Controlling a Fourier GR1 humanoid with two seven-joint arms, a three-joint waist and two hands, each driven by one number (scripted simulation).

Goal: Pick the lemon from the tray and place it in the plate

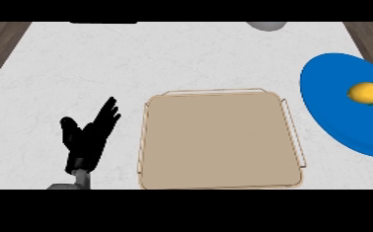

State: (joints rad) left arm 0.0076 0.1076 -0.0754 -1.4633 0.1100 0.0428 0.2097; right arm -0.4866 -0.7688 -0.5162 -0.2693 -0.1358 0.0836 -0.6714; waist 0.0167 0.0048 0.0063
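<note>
Head view: white marble counter (109,63)

White marble counter (109,63); tan tray (218,142) centre, blue plate (331,102) right

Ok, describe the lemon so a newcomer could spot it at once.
Look past the tan tray to the blue plate at the counter's right edge. The lemon lies on it: small, round, the only yellow thing there.

A matte black left hand (87,137) with slim fingers joins a grey forearm.
</note>
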